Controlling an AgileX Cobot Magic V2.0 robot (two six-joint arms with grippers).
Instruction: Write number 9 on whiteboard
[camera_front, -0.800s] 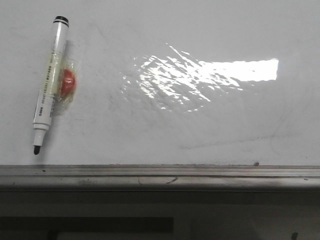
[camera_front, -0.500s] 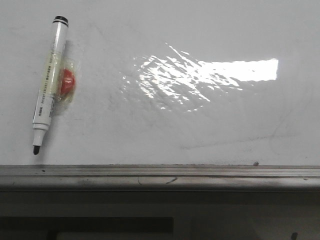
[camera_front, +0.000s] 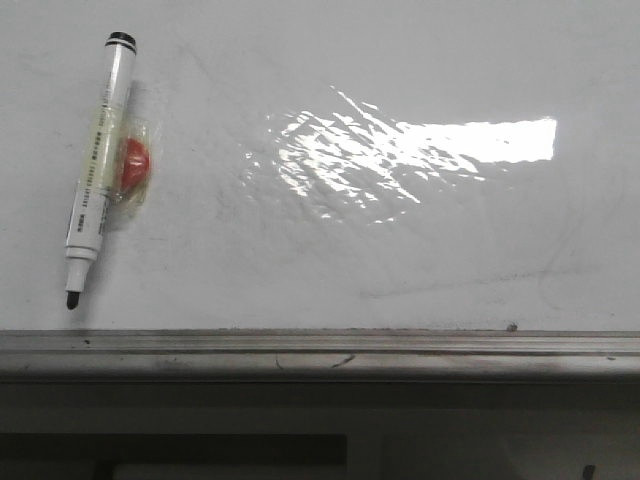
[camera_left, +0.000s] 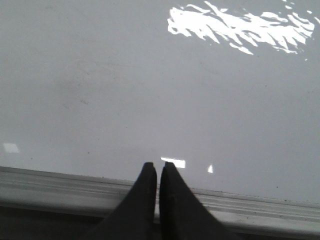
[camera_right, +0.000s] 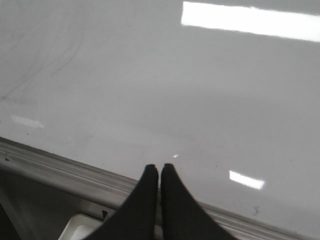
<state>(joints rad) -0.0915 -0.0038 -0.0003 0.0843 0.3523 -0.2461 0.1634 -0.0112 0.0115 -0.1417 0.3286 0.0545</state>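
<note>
The whiteboard (camera_front: 330, 260) fills the front view, glossy white with faint smudges and a bright glare patch. No number 9 shows on it. A white marker (camera_front: 97, 170) with a black cap end and a bare black tip lies at the board's left, its tip toward the near rail. A red lump in clear wrap (camera_front: 133, 166) sits against its side. My left gripper (camera_left: 158, 165) is shut and empty, hanging over the board's near rail. My right gripper (camera_right: 160, 167) is shut and empty over the same rail further right. Neither gripper shows in the front view.
A grey metal rail (camera_front: 320, 352) runs along the board's near edge, also seen in the left wrist view as the rail (camera_left: 60, 187) and in the right wrist view as the rail (camera_right: 60, 170). Below it lies a dark gap with a pale frame corner (camera_right: 80, 227).
</note>
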